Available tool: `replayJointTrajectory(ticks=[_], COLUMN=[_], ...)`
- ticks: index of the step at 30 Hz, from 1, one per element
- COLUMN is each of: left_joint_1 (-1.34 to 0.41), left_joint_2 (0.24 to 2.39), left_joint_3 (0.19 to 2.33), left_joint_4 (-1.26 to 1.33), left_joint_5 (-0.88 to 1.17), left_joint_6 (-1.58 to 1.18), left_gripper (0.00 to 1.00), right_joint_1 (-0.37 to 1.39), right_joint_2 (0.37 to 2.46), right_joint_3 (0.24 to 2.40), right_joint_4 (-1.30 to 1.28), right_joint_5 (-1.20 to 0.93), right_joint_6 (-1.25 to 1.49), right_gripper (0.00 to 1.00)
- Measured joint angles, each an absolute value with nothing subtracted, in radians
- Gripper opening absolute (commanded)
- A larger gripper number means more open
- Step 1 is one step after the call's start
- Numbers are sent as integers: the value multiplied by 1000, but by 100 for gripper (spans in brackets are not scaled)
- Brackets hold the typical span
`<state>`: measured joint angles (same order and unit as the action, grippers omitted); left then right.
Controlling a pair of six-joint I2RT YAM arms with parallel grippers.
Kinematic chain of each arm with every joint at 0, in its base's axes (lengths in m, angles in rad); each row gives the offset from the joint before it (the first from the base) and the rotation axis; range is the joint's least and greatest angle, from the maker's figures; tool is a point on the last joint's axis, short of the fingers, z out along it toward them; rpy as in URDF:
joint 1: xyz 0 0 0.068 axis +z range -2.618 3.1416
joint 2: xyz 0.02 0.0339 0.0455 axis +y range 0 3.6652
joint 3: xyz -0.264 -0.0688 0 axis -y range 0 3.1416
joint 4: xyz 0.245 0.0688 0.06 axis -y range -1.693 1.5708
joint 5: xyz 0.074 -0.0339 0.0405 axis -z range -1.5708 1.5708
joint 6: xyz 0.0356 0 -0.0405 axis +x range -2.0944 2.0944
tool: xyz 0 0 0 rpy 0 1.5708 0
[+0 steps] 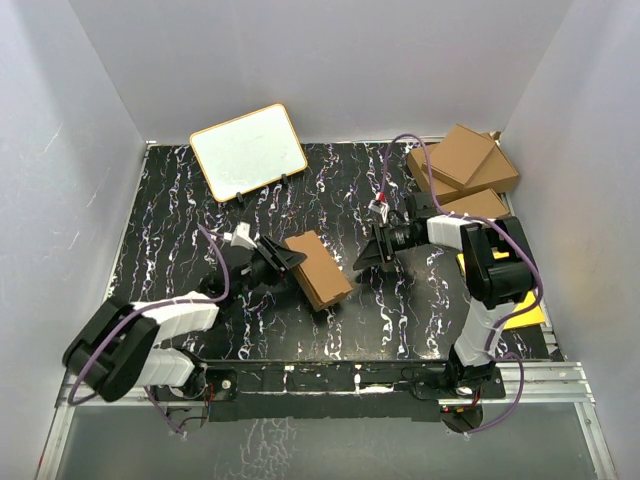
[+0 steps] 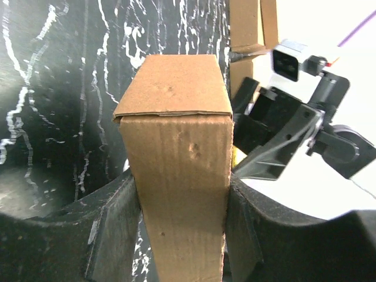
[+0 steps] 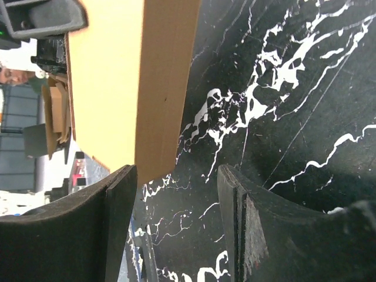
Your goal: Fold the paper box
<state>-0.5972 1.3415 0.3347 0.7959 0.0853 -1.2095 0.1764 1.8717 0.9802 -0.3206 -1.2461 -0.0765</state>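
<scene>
Left gripper (image 2: 183,194): clamped on the paper box; nothing else is between the jaws.
Left fingers (image 2: 114,229): one black pad is pressed flat on each long side of the carton.
Paper box (image 2: 176,164): plain brown cardboard, closed up as a small rectangular carton. The far end flap is folded down, with its seam line showing across the face.
Box position: near the middle of the table in the top view, just at 3 o'clock of the left gripper. Its long axis runs from 11 to 5 o'clock.
Box contact with table: cannot tell whether it rests on the surface or is held just above it.
Right gripper (image 3: 176,176): jaws parted, with only bare tabletop in the gap.
Right fingers (image 3: 120,223): the left-hand pad lies just beside the box's near corner, and contact cannot be confirmed. The other pad is apart from the box.
Right gripper position: at 3 o'clock of the box, pointing toward it.
Table (image 1: 200,200): black top with white marbling.
Whiteboard (image 1: 248,150): wood-rimmed and tilted, at 11 o'clock of the box, well apart.
Stacked brown cartons (image 1: 462,165): at 2 o'clock, in the far right corner.
Yellow sheet (image 1: 527,312): at 3 to 4 o'clock, partly hidden under the right arm.
</scene>
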Motion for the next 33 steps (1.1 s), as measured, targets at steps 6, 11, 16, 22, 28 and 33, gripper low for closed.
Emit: replayJointTrajectory(ticks=[6,11,16,22,28,33], left_joint_1=[-517,-440,-371,-336,-318,-273], left_joint_2=[1166,1100,1128,1254,1414,1544], left_joint_3=[406,537,735,979,1172,1306], left_joint_4=[449,143,-152,-433,-663,-770], left_joint_5=[110,124,120,86,-8,-105], left_joint_6=[-1090,-941,-746,-535,-365,-230], left_gripper=[32,32,32,32,32,32], right_joint_1=[174,177,191,237,273,273], right_joint_2=[1760,1690,1649,1649,1649,1649], right_joint_3=[980,973,941,933,931,923], right_joint_4=[-342,-335,-305,-289,-283,-280], right_joint_5=[-1230,-1243,-1257,-1258,-1257,-1256], right_joint_6=[-120,-138,-129,-130,-130,-130], right_gripper=[61,60,60,60,60,60])
